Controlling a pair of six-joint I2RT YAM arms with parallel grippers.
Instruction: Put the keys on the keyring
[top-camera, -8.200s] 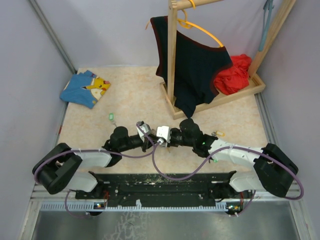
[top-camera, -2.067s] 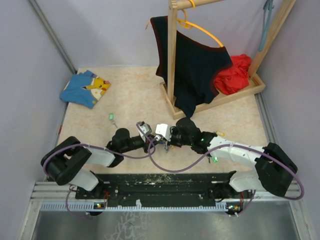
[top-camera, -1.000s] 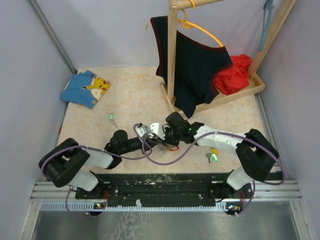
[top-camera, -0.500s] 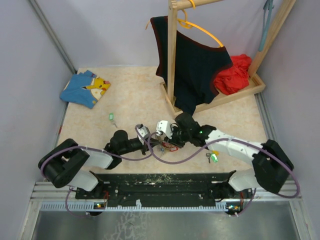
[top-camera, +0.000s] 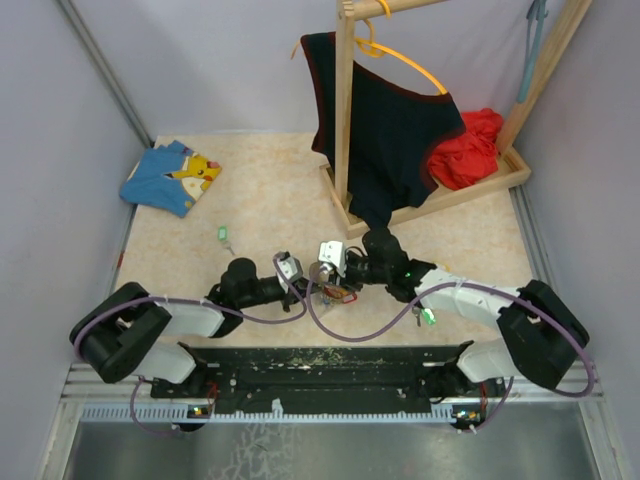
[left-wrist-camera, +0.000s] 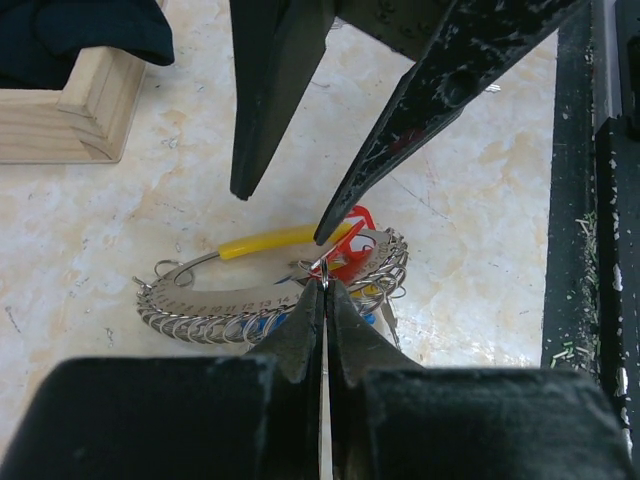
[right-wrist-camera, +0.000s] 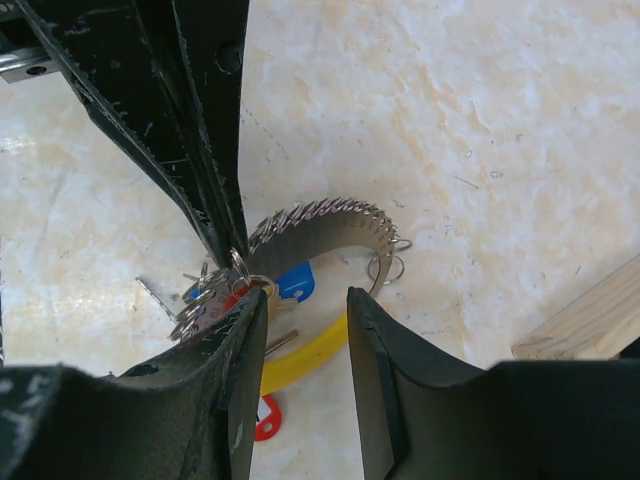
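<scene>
The right gripper (right-wrist-camera: 306, 296) has swung back over the keyring (left-wrist-camera: 230, 315), jaws slightly parted and empty, while the left gripper (left-wrist-camera: 324, 284) stays pinched on one small ring of the bunch lying between the arms. So no key is going on yet, I reckon: one green-tagged key (top-camera: 224, 235) lies well to the left, a second green-tagged key (top-camera: 428, 316) by the right arm. The wooden tray (top-camera: 490, 186) under the rack holds a red cloth (top-camera: 468, 145).

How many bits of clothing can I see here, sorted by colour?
Blue shirt: 1
Black top: 1
Red garment: 1
Total: 3
</scene>
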